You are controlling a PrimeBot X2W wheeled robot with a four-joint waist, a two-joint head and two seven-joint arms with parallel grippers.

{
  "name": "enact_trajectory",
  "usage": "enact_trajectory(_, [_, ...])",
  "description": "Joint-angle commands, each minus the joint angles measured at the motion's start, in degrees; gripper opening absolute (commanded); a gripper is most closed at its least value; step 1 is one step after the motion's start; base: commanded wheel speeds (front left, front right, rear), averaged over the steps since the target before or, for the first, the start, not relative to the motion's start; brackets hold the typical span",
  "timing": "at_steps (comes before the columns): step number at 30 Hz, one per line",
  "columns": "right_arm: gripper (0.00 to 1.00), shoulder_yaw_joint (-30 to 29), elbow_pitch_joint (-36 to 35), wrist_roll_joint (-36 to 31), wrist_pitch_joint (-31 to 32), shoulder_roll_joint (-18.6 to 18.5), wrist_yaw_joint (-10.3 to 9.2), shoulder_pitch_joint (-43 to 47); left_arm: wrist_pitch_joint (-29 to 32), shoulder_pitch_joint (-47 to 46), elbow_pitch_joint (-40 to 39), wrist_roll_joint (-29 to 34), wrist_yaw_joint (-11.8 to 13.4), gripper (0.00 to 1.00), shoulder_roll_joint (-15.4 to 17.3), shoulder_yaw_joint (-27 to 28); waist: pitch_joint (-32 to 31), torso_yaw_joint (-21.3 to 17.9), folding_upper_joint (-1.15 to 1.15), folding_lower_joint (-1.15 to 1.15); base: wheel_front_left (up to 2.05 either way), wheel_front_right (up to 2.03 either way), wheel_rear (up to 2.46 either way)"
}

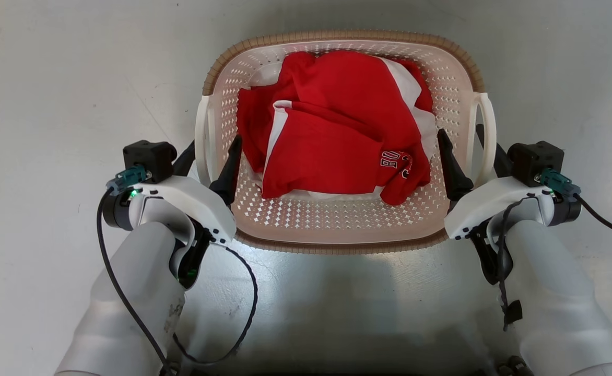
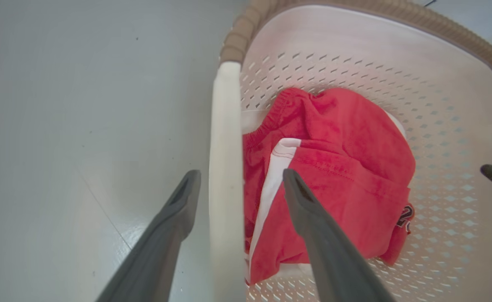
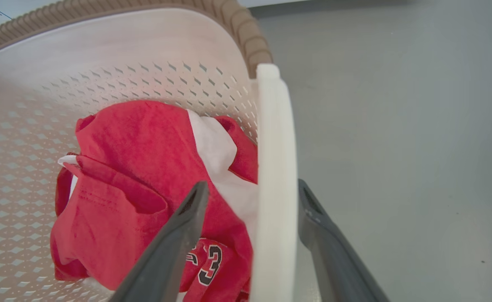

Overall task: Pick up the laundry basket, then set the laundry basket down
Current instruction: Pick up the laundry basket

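Head view: the laundry basket (image 1: 337,244) sits on the pale grey floor (image 1: 50,78), holding crumpled red and white clothes (image 1: 337,136). The left tool (image 1: 213,146) straddles the left handle (image 1: 201,130) and the right tool (image 1: 461,131) straddles the right handle (image 1: 489,130). Both are released, gripping nothing.

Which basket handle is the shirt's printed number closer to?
The right handle, straddled by the right gripper; the number print lies near it, far from the left handle.

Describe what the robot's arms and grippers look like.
The left gripper and right gripper each have two long, dark, tapering fingers on a white shell. The forearms are rounded, pale grey. Each wrist carries a black block, a teal plug and a black cable.
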Motion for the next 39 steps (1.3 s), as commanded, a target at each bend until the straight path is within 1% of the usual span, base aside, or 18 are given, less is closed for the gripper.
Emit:
enact_trajectory(1, [1.0, 1.56, -0.23, 0.32, -0.78, 0.73, 0.35, 0.59, -0.29, 0.51, -0.25, -0.83, -0.14, 1.0, 1.94, 0.83, 0.0, 0.05, 0.0, 0.0, 0.0, 0.0, 0.0])
enact_trajectory(2, [1.0, 1.69, -0.03, 0.36, -0.78, 0.73, 0.35, 0.45, -0.29, 0.39, -0.07, -1.17, -0.14, 0.9, 1.98, 0.5, 0.0, 0.09, 0.0, 0.0, 0.0, 0.0, 0.0])
enact_trajectory(3, [1.0, 1.81, 0.23, 0.42, -0.78, 0.73, 0.35, 0.29, -0.29, 0.29, 0.18, -1.58, -0.14, 0.57, 1.99, 0.14, -0.02, 0.11, 0.0, 0.0, 0.0, 0.0, 0.0])
enact_trajectory(4, [0.79, 1.95, 0.56, 0.55, -0.78, 0.73, 0.35, 0.15, -0.29, 0.19, 0.42, -2.02, -0.14, 0.24, 2.0, -0.25, -0.05, 0.13, 0.0, 0.0, 0.0, 0.0, 0.0])
enact_trajectory(5, [0.46, 2.11, 0.84, 0.67, -0.78, 0.73, 0.35, 0.0, -0.29, 0.09, 0.67, -2.42, -0.14, 0.0, 2.06, -0.65, -0.08, 0.14, 0.0, 0.0, 0.0, 0.0, 0.0])
enact_trajectory(6, [0.27, 2.32, 1.06, 0.76, -0.78, 0.73, 0.35, -0.16, -0.29, -0.03, 0.9, -2.81, -0.14, 0.0, 2.13, -1.08, -0.12, 0.12, 0.0, 0.0, 0.0, 0.0, 0.0])
enact_trajectory(7, [0.0, 2.52, 1.23, 0.79, -0.78, 0.73, 0.35, -0.31, -0.29, -0.14, 1.08, -3.18, -0.14, 0.0, 2.2, -1.45, -0.18, 0.12, 0.0, 0.0, 0.0, 0.0, 0.0])
enact_trajectory(13, [0.0, 3.33, 2.32, 1.64, -0.78, 0.73, 0.35, -0.54, -0.29, -0.3, 1.97, -4.97, -0.14, 0.0, 2.61, -3.13, -1.39, 0.06, 0.0, 0.0, 0.0, 0.0, 0.0])
enact_trajectory(22, [0.0, 5.3, 2.77, 3.74, -0.78, 0.73, 0.35, 0.1, -0.29, -0.13, 3.94, -6.72, -0.14, 0.0, 2.99, -5.08, -5.81, -0.86, 0.0, 0.0, 0.0, 0.0, 0.0])
enact_trajectory(28, [0.0, 8.54, 4.59, 7.22, -0.78, 0.73, 0.35, 0.98, -0.29, -0.13, 6.94, -9.03, -0.14, 0.0, 3.18, -7.7, -11.26, -2.02, 0.0, 0.0, 0.0, 0.0, 0.0])
enact_trajectory(29, [0.0, 9.42, 5.28, 8.29, -0.78, 0.73, 0.35, 1.25, -0.29, -0.13, 7.54, -10.02, -0.14, 0.0, 3.42, -8.67, -13.26, -2.39, 0.0, 0.0, 0.0, 0.0, 0.0])
enact_trajectory(32, [0.0, 11.79, 6.83, 10.06, -0.78, 0.73, 0.35, 1.74, -0.29, 0.72, 8.16, -11.27, -0.14, 0.0, 3.92, -9.82, -16.45, -3.04, 0.0, 0.0, 0.0, 0.0, 0.0])
enact_trajectory(35, [0.0, 13.95, 9.03, 12.24, -0.78, 0.73, 0.35, 2.01, -0.29, 1.89, 9.76, -13.02, -0.14, 0.0, 3.82, -11.8, -19.86, -3.75, 0.0, 0.0, 0.0, 0.0, 0.0])
enact_trajectory(39, [0.0, 17.5, 12.94, 15.54, -0.78, 0.73, 0.35, 1.76, 1.18, 2.9, 11.98, -15.91, -0.14, 0.0, 3.4, -14.57, -24.64, -4.21, 0.0, 0.0, 0.0, 0.0, 0.0])
